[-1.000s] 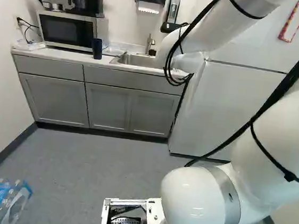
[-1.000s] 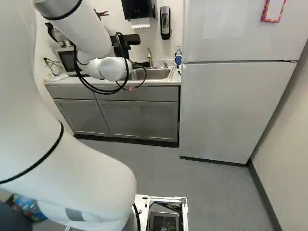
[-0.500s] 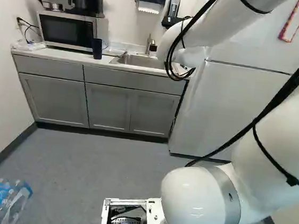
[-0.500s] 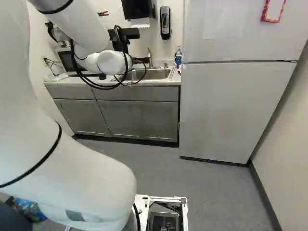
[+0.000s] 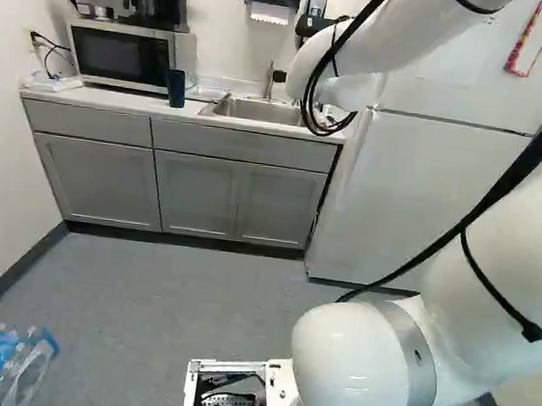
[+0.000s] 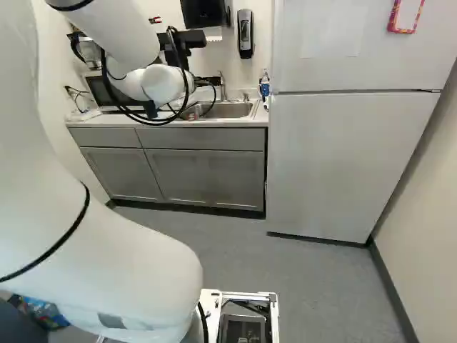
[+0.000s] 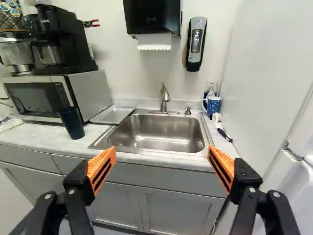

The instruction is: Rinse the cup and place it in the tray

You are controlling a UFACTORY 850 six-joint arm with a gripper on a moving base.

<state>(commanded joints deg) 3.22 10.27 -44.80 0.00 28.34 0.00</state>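
In the right base view my gripper (image 6: 205, 81) is partly hidden behind the wrist and cables, in front of the sink. The wrist view shows the gripper (image 7: 161, 165) open, its orange pads wide apart with nothing between them, facing the counter's front edge and the sink (image 7: 155, 133). A dark blue cup (image 7: 72, 122) stands upright on the counter before the microwave, off to one side of the fingers; in the left base view the cup (image 5: 175, 88) is left of the sink. A flat metal tray (image 7: 112, 115) lies between microwave and sink.
The faucet (image 7: 165, 97) rises behind the sink. A microwave (image 7: 56, 95) carries a coffee maker (image 7: 49, 39). Beyond the sink stand a spotted mug (image 7: 213, 105) and a brush (image 7: 222, 128), near the tall fridge (image 6: 343, 157). Bagged bottles (image 5: 1, 369) lie on the floor.
In both base views my wrist has risen a little; in the right base view it has also shifted slightly left, partly uncovering the cup. The base has not moved.
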